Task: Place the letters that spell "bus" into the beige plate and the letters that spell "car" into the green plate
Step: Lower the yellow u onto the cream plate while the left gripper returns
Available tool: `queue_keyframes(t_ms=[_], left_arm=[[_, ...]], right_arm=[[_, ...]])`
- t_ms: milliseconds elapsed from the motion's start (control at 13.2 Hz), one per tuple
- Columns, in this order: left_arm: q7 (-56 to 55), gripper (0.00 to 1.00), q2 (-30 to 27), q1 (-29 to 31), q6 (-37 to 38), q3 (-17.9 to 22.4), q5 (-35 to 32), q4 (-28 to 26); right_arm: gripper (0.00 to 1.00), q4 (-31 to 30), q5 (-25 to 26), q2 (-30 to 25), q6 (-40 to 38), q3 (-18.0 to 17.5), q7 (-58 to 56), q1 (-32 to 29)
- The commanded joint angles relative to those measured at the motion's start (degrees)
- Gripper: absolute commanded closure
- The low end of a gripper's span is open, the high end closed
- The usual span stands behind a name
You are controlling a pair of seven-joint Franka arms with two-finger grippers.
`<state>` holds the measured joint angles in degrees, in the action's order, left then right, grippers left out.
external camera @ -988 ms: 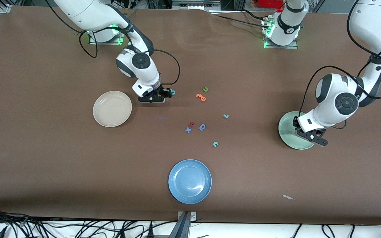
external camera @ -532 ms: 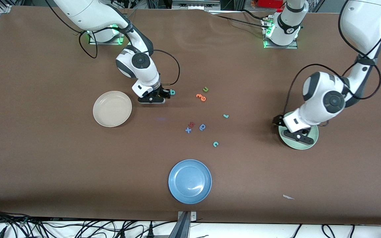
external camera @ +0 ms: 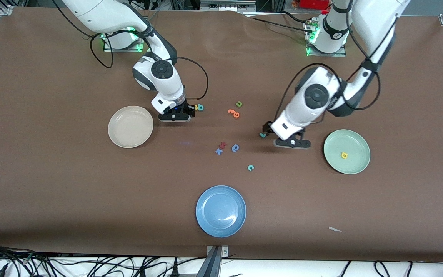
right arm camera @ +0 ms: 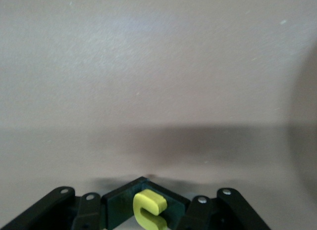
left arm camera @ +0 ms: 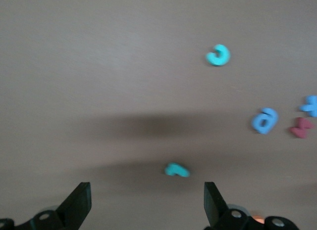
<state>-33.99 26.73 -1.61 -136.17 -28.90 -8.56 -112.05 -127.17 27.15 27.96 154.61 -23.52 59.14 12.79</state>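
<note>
Nearest the front camera's edge of the table [external camera: 52, 184] sat the blue plate [external camera: 220, 211], empty. Farther in lay the teal "c" [external camera: 250, 167], then the green plate [external camera: 347, 151] toward the left arm's end, with the yellow "a" [external camera: 344, 155] lying in it. The blue "a"-like letter [external camera: 235, 147], a blue "x" [external camera: 219, 151] and a red letter [external camera: 223, 144] clustered near the table's middle. The left gripper [left arm camera: 146, 207] hung with its fingers spread wide over the small teal "r" [external camera: 262, 135], holding nothing. The beige plate [external camera: 130, 126] sat empty toward the right arm's end. The right gripper [external camera: 186, 110] was clamped on a yellow letter [right arm camera: 148, 209], just beside the teal "b" [external camera: 201, 107]. Farthest lay an orange letter [external camera: 234, 112] and the green "u" [external camera: 239, 104].
</note>
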Motion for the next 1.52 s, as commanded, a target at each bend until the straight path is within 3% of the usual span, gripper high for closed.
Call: queue_keyframes(t_ms=[0,228,456,836,1064,1140,1216,1368,1444], left_arm=[[-6.1,0.0,5.2,-3.5,-0.2,1.0,-0.5,2.7],[-18.7,0.02,8.4,-4.0,-3.7,1.0,-4.9,2.9],[-26.3,0.04,9.9,-4.0,-4.1,1.0,-5.8,4.8],[-32.4,0.15,10.5,-4.0,-5.9,1.3,-5.9,4.2],[-33.7,0.19,11.9,-4.0,-5.9,1.3,-7.8,3.9],[-33.9,0.19,12.6,-4.0,-5.9,1.3,-8.8,3.9],[-34.5,0.2,12.7,-4.0,-5.9,1.3,-9.3,3.8],[-34.8,0.25,12.7,-4.0,-5.9,1.3,-9.4,3.1],[-35.0,0.3,12.6,-4.0,-5.9,1.3,-9.4,2.7]], right_arm=[[1.0,-0.7,1.1,-2.7,-1.8,-0.1,-0.5,-1.1],[1.0,-2.4,0.6,-6.5,-2.2,-0.4,-3.4,-4.2],[1.0,-4.6,0.4,-11.1,-4.8,-4.6,-8.7,-12.2],[1.0,-9.7,-3.1,-17.8,-6.5,-5.3,-25.7,-20.7],[1.0,-11.0,-3.9,-17.1,-6.4,-5.3,-27.9,-22.0],[0.7,-11.0,-3.9,-16.5,-6.3,-5.2,-27.9,-22.1],[0.32,-11.0,-3.9,-16.1,-6.3,-5.2,-27.9,-22.4],[0.0,-11.0,-3.9,-16.2,-6.4,-5.2,-27.9,-22.4],[0.0,-11.0,-3.9,-16.3,-6.5,-5.2,-27.9,-22.4]])
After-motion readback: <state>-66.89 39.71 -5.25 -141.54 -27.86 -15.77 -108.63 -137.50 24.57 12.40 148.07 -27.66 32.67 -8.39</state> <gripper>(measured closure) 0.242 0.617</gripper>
